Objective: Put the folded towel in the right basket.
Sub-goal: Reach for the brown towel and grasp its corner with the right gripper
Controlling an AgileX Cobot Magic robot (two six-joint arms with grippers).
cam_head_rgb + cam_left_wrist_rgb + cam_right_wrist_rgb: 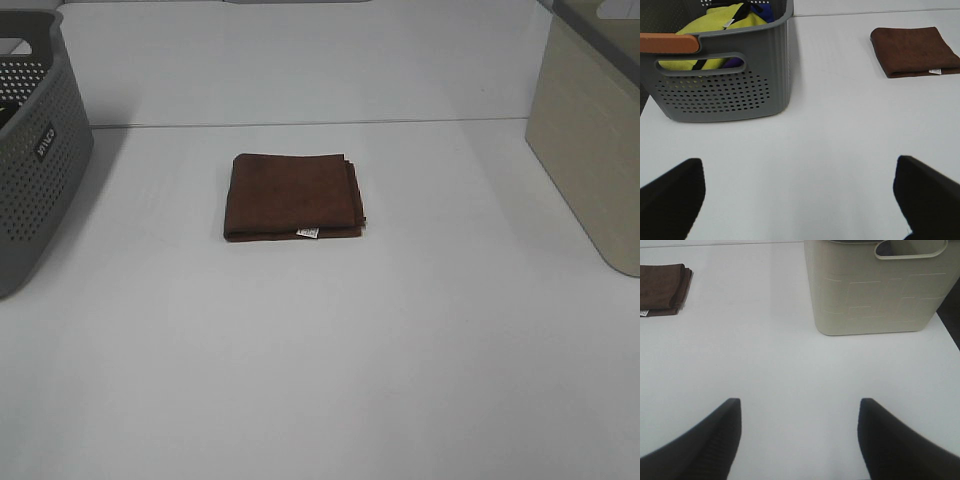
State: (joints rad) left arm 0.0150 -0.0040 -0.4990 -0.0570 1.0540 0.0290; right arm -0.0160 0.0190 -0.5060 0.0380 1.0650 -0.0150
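Exterior high: folded towel (pixel 293 197) lies flat in the middle of the surface (pixel 320 390), well apart from the right basket (pixel 590 160), which is cropped with its interior hidden. Judged soft, light, limp; pinch a thick folded edge.
Left wrist: left tool (pixel 799 172) spread, empty.
Right wrist: right tool (pixel 800 407) spread, empty; towel partly cut off.

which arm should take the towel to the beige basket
Probably the right: the beige basket stands on its side, and the open right claw faces both it and the folded brown towel. The left claw sits by the grey basket.
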